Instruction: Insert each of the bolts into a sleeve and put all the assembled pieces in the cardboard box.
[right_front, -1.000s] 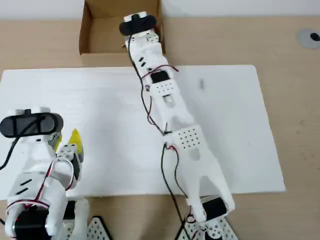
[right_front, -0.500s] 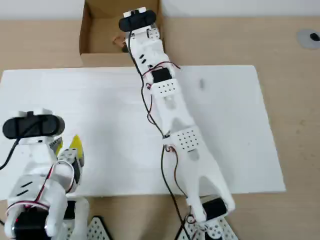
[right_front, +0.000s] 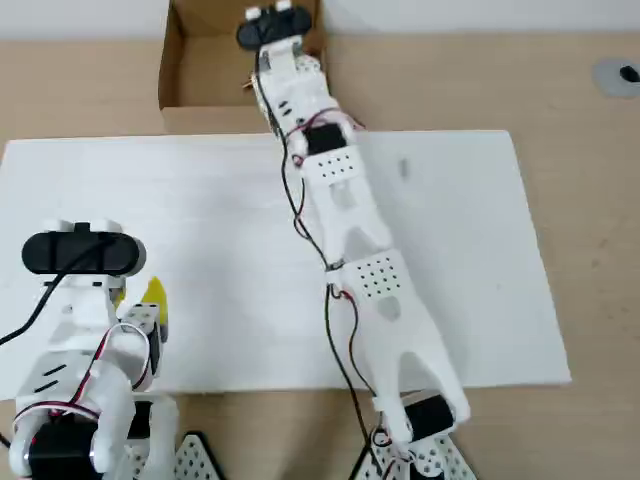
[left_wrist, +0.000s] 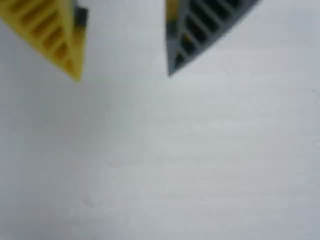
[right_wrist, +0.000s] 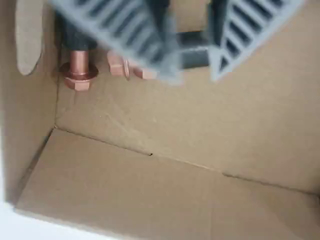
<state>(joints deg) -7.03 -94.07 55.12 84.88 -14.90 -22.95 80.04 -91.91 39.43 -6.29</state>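
Between the parted, empty fingers of the right gripper (right_wrist: 195, 75), just past their tips, a dark sleeve (right_wrist: 192, 47) with its copper bolt (right_wrist: 122, 67) lies on the cardboard box (right_wrist: 150, 190) floor; a second assembled piece (right_wrist: 77, 70) sits farther aside, by the wall. The left gripper (left_wrist: 122, 75) hangs spread over the white sheet (left_wrist: 200, 165).

Left arm (right_front: 85, 380): folded back close above its own base, wrist turned downward. Left pincer (left_wrist: 122, 75): pointed straight down, one yellow finger (left_wrist: 50, 30) and one grey finger (left_wrist: 210, 25), tips wide apart, nothing between them.

Right arm (right_front: 350, 240): stretched nearly full length forward from its base, leaning slightly toward the left arm's side, wrist at the far end. Right pincer (right_wrist: 194, 77): two ribbed grey fingers (right_wrist: 125, 35), tips parted by a narrow gap.
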